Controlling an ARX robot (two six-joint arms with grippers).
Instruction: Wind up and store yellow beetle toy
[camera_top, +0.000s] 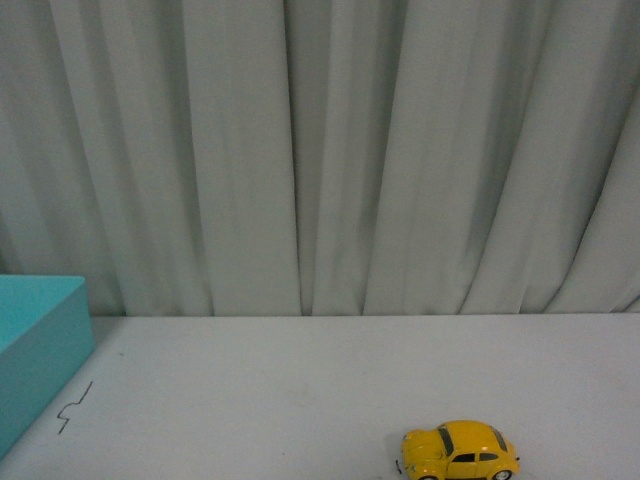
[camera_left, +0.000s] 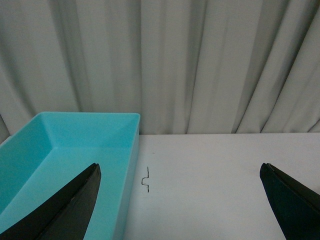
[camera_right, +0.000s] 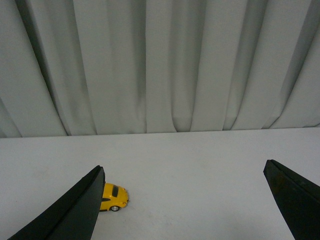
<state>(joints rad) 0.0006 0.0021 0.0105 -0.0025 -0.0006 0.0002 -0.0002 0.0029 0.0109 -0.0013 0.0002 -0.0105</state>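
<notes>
A pale grey-white curtain (camera_top: 320, 150) hangs in deep folds across the whole upper part of the front view, and fills the upper half of both wrist views. Below it a white counter (camera_top: 300, 380) runs the width of the lower frame.

At the left edge of the front view a turquoise box (camera_top: 40, 335) stands on the counter, cut off by the frame. The left wrist view shows it in the lower left, open-topped (camera_left: 75, 145). What shows of its inside is plain turquoise floor and walls, and its near part is hidden behind one jaw.

The left arm's jaws rise dark from the two lower corners of the left wrist view, set wide apart and clamped on nothing. The right arm's jaws stand likewise, wide apart, in the right wrist view.

The yellow beetle toy (camera_top: 460, 452) sits on its wheels on the counter at the lower right of the front view, side-on, nose toward frame left, well apart from the box. In the right wrist view it shows at lower left (camera_right: 114, 197), partly behind a jaw.

A thin dark squiggle (camera_top: 73, 407) lies on the counter near the box.
</notes>
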